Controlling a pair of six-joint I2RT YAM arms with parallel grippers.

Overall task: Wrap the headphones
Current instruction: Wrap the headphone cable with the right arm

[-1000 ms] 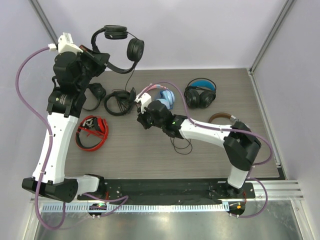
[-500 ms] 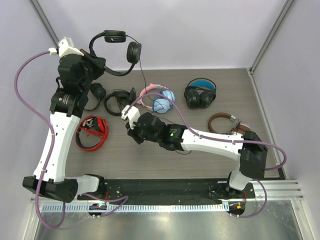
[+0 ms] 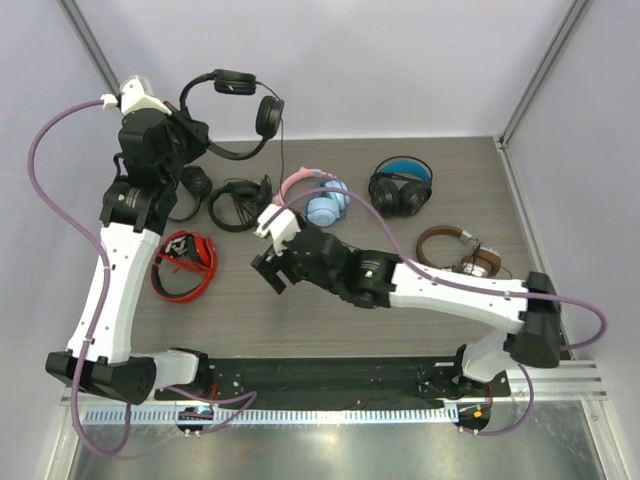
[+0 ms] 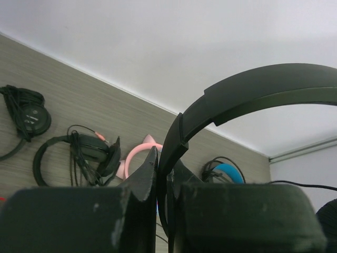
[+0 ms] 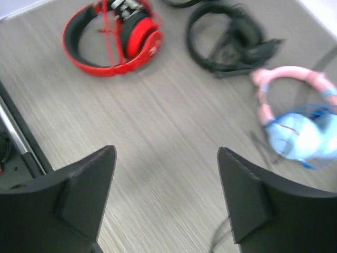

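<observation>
The headphones (image 3: pixel 240 148), slim and all black, hang in the air at the back left. My left gripper (image 3: pixel 196 134) is shut on their thin headband (image 4: pixel 253 92), which stands pinched between the fingertips (image 4: pixel 147 171) in the left wrist view. Both round earcups (image 3: pixel 268 115) hang free. Their thin cable (image 3: pixel 282 155) drops toward the table and disappears behind the right arm. Well above the bare wood left of centre, my right gripper (image 3: pixel 270 270) is open, and nothing lies between its fingers (image 5: pixel 100 174). A blurred piece of dark cable (image 5: pixel 224 240) lies near the right finger.
On the table lie red headphones (image 3: pixel 185 265), a black pair with bundled cable (image 3: pixel 238 203), another black pair (image 3: pixel 192 185), the pink-and-blue pair (image 3: pixel 320 200), a bulky black pair with blue lining (image 3: pixel 402 188) and a brown pair (image 3: pixel 455 250). The table's front edge (image 3: pixel 350 352) runs just behind the arm bases.
My right gripper has opened and swung up and toward the front, away from the pink-and-blue pair. The left gripper keeps the headphones raised, shifted only slightly.
</observation>
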